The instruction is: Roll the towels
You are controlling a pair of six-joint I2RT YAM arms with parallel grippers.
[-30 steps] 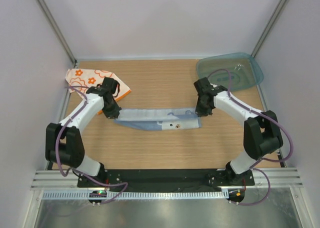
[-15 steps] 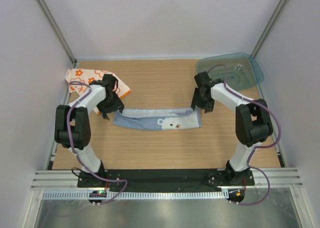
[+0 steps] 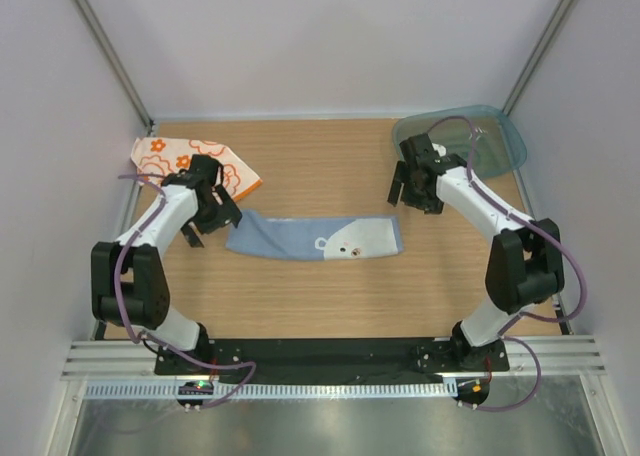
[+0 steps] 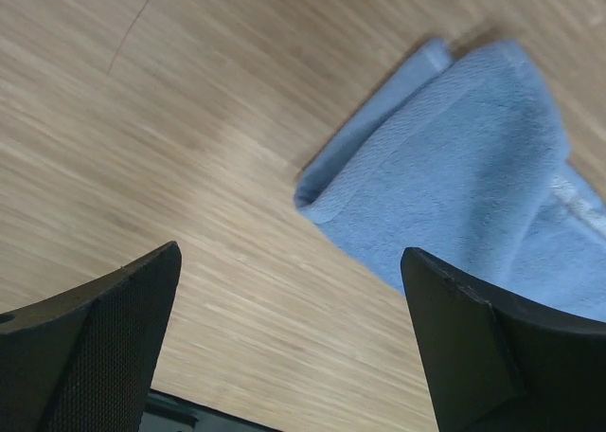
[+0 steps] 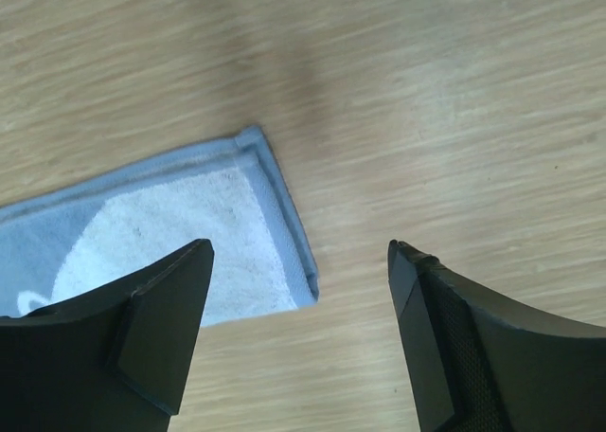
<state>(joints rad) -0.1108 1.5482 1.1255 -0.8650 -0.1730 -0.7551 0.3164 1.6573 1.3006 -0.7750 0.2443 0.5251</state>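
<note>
Top view: my left claw [image 3: 212,226] stands open and empty just beside the left end of the folded light blue cloth towel [image 3: 315,238], which lies flat as a long strip on the wooden tabletop [image 3: 320,296]. My right claw [image 3: 413,201] is open (nothing held) near the strip's right end. The white towel with orange flower prints [image 3: 190,161] lies crumpled far left; the translucent teal plastic tray [image 3: 470,141] sits far right.

Left wrist view: fingers [image 4: 104,347] spread wide; the blue towel's folded end lies untouched.

Right wrist view: fingers spread; the towel's hemmed corner lies on the wood, no contact
</note>
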